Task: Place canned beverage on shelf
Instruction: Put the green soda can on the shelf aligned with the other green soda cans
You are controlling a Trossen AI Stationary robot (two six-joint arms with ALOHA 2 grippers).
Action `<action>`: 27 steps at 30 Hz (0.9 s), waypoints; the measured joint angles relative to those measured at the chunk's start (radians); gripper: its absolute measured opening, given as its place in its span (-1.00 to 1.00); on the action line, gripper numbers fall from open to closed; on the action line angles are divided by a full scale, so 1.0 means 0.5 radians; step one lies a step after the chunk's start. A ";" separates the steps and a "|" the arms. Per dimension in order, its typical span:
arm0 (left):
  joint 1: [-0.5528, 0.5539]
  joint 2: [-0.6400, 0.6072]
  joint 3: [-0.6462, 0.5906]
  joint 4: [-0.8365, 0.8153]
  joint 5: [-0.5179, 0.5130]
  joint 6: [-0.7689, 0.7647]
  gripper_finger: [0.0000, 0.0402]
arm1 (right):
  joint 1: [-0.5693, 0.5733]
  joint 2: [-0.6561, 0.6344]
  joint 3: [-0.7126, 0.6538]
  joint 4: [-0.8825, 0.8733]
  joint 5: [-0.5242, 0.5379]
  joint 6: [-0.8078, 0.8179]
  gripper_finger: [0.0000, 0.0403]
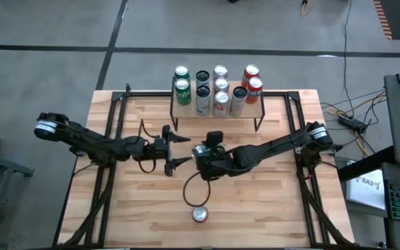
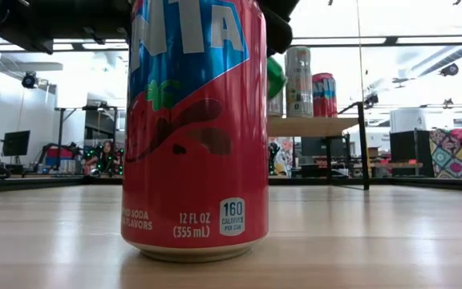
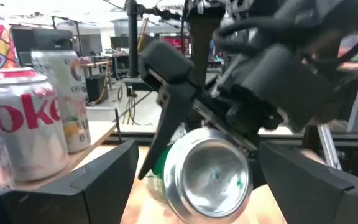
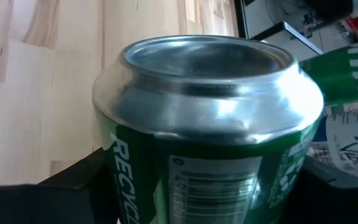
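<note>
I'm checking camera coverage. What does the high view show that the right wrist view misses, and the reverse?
Only the high view shows the whole shelf with its rows of cans, the red can standing alone near the table's front edge, and both arms: the left gripper open at mid-table, the right gripper facing it.

Only the right wrist view shows the green can close up: its silver end, barcode and lettering, held between that arm's fingers.

Both show the wooden table.

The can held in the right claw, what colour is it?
Green, with a bare silver end; the can shows best in the right wrist view.
</note>
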 joint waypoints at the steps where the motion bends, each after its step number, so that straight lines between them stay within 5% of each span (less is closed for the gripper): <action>1: -0.003 0.021 0.000 0.002 0.000 0.013 0.59 | -0.001 0.016 0.017 -0.003 -0.004 -0.004 0.42; 16: -0.069 0.215 0.001 0.125 0.031 0.507 0.59 | -0.032 0.059 0.068 -0.019 -0.078 0.066 0.42; 22: -0.069 0.231 0.000 0.166 -0.269 0.438 0.59 | -0.050 0.052 0.070 -0.005 -0.094 0.116 0.42; 27: -0.073 0.230 0.000 0.169 -0.288 0.362 0.59 | -0.057 0.051 0.070 -0.001 -0.101 0.120 0.42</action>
